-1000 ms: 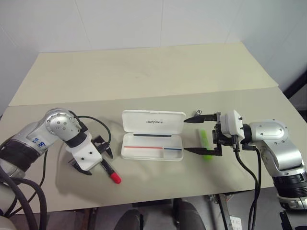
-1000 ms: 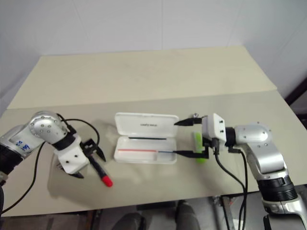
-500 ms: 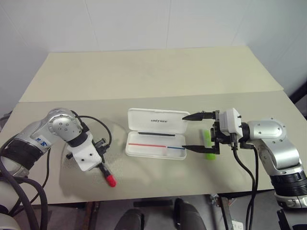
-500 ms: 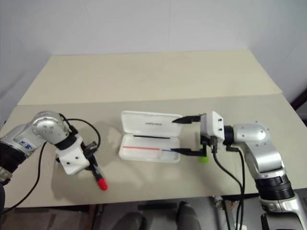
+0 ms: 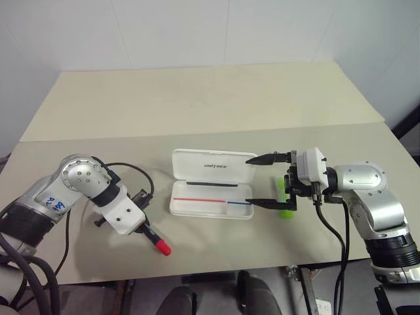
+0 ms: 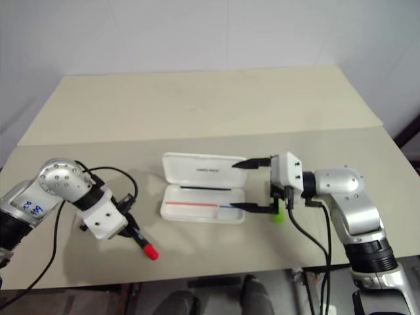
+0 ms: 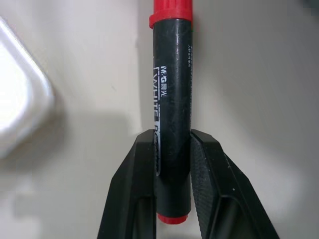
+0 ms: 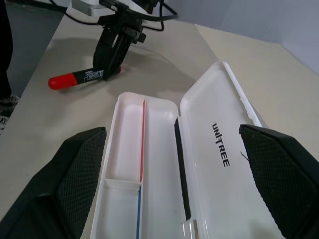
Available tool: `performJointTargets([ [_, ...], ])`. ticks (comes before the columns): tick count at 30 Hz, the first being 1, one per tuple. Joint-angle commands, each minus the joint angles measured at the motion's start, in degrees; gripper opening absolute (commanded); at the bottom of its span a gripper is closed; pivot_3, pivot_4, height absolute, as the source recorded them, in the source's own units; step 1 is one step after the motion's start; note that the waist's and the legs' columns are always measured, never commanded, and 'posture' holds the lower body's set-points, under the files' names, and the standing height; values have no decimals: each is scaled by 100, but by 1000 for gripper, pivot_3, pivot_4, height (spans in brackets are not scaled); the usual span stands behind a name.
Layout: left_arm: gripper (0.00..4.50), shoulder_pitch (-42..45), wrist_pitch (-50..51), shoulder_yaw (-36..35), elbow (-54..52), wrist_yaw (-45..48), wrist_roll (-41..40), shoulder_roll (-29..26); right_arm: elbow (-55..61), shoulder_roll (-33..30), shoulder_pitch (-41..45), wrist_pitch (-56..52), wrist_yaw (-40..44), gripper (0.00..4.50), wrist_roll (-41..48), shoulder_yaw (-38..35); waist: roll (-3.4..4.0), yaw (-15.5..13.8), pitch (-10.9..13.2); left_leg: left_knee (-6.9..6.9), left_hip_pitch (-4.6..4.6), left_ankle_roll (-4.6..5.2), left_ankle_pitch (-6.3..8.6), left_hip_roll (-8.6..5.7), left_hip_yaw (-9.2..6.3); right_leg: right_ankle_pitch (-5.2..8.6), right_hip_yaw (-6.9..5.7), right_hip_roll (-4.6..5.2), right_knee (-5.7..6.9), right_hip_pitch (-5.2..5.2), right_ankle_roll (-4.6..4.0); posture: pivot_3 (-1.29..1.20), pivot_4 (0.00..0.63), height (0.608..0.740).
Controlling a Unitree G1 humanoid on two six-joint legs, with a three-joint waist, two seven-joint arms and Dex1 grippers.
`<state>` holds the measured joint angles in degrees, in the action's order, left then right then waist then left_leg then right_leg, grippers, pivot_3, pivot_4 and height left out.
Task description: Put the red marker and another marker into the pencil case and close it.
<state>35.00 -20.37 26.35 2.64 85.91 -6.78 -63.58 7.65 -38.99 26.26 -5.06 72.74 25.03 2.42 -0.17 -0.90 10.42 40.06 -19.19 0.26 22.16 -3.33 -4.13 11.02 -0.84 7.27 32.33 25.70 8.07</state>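
Red marker [image 7: 172,99] clamped between left tool [image 7: 172,149] fingers, cap outward

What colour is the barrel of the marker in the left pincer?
Black, with a red cap: the red marker, clearest in the left wrist view.

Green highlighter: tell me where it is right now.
In the left eye view the green highlighter lies on the table just right of the open pencil case, behind the right gripper, whose open fingers point toward the case.
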Motion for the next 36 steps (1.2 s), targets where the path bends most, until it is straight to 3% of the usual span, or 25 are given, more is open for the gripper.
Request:
performJointTargets([
  [1, 547, -225, 994, -550, -800, -29, -370, -230, 85, 22, 58, 43, -22, 4500, 37, -42, 0, 27, 0, -1, 0, 1, 2, 0, 1, 0, 0, 0, 0, 1, 0, 0, 150, 740],
  [13, 547, 60, 3003, -875, -1432, -589, 22, 418, 134, 51, -15, 4, -68, 4500, 26, -61, -1, 99, 1, -1, 4, -2, 2, 2, 4, 0, -1, -2, 1, -1, -1, 0, 150, 740],
  [26, 547, 996, 3474, -126, -250, -1258, 1400, 1883, 406, -467, -367, -77, 33, 4500, 143, -400, -2, 64, 0, -1, 1, -3, 1, 0, 4, -1, -2, -1, -10, -2, 1, 0, 150, 740],
  [36, 547, 1023, 3833, -58, -374, -1281, 1647, 2295, 671, -525, -604, -182, -175, 4500, 176, -494, -2, 86, 1, -2, 3, -5, 0, 1, 4, -3, 0, 0, -15, -5, 4, 0, 150, 740],
])
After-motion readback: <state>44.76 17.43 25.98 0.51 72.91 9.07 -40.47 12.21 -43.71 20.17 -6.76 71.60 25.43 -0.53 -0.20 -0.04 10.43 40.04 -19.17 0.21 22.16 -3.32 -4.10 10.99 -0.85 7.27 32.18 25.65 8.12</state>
